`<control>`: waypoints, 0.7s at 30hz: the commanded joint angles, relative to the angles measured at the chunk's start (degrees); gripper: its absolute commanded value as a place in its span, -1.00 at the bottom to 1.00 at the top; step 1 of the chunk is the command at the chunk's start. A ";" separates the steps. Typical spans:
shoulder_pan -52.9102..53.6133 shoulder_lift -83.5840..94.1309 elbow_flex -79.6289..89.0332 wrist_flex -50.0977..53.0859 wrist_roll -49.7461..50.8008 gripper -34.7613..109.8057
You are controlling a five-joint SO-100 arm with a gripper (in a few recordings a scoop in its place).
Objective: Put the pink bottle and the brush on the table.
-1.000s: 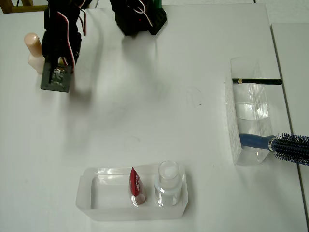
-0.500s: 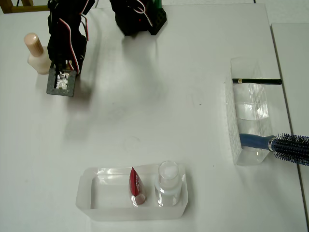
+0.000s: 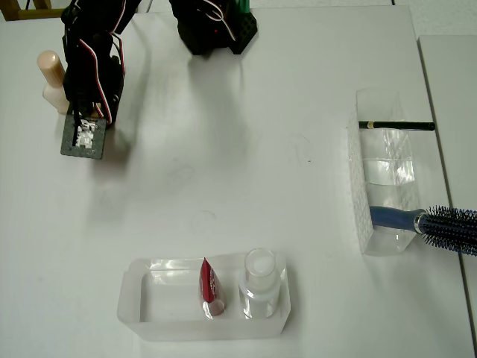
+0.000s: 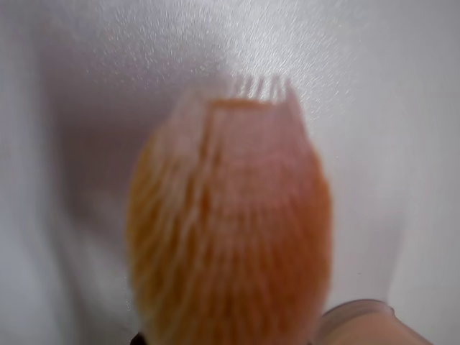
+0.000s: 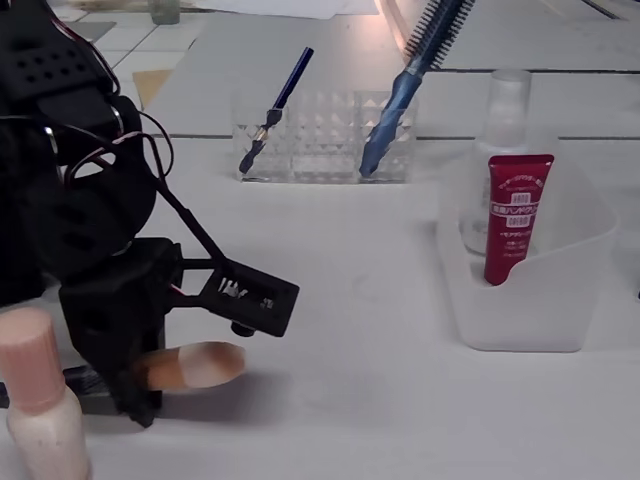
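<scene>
The pink bottle [image 3: 51, 80] stands upright on the white table [image 3: 246, 149] at the far left of the overhead view, just left of my arm. In the fixed view the bottle [image 5: 38, 405] is at the bottom left, beside my gripper [image 5: 135, 378]. The gripper is shut on the brush [image 5: 192, 365], whose peach-tan bristle head sticks out sideways, low over the table. The handle sticks out the other side of the gripper. In the wrist view the blurred bristles [image 4: 230, 223] take up the middle, and the bottle's cap [image 4: 363, 327] shows at the bottom right.
A clear tray [image 3: 149, 309] near the front holds a red tube [image 3: 211, 287] and a clear bottle [image 3: 261, 282]. At the right, a clear organizer [image 3: 387, 179] holds a thin dark stick [image 3: 395, 125] and a blue hairbrush [image 3: 440, 224]. The arm's base [image 3: 212, 26] stands at the back.
The arm moved down a little, staying beside the pink bottle. The bottle has not moved.
</scene>
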 commanded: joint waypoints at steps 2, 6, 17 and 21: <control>0.26 0.35 -2.29 1.67 0.09 -0.51; 0.26 -0.70 -3.34 2.72 0.35 -0.45; 0.26 -3.25 -7.91 4.75 0.62 -0.32; 0.26 -3.43 -8.61 4.75 0.62 -0.26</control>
